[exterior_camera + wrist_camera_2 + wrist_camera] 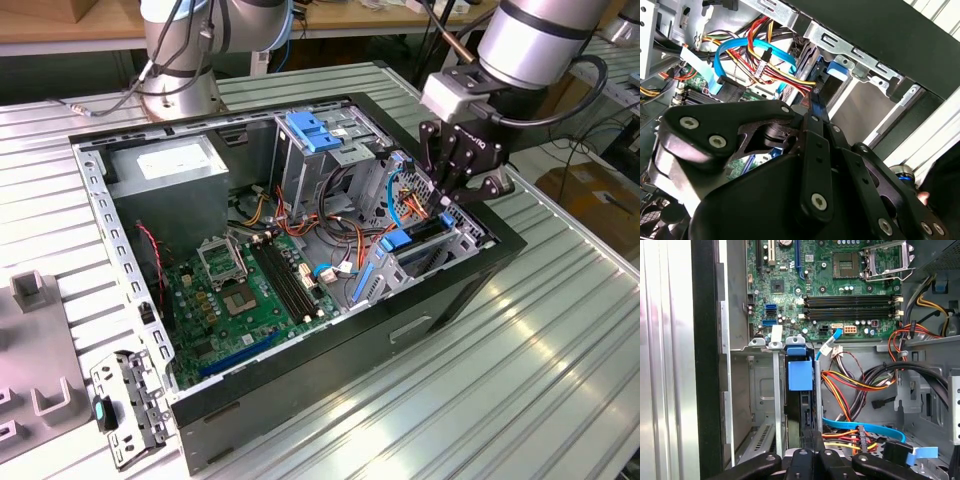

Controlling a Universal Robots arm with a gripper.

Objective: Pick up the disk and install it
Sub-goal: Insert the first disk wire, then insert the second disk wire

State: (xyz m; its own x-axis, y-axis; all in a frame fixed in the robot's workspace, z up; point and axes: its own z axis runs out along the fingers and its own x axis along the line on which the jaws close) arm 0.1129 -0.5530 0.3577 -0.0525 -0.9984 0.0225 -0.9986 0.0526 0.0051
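Gripper (pixel 462 183) fingers pressed together above the black hard drive with blue end tabs, which stands on edge in the right-hand metal bay (pixel 765 390), long axis running down into it.

We see a silver-grey cylindrical arm (pixel 535 40), a pale grey wrist block (pixel 455 95), and a black linkage gripper (pixel 455 195) with silver screws (pixel 819 201).

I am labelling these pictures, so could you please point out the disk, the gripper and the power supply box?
disk (pixel 800 375): first wrist view, on its blue plastic end in the drive bay.
gripper (pixel 462 188): exterior view, between its fingertips above the bay.
power supply box (pixel 165 165): exterior view, on its grey top face.
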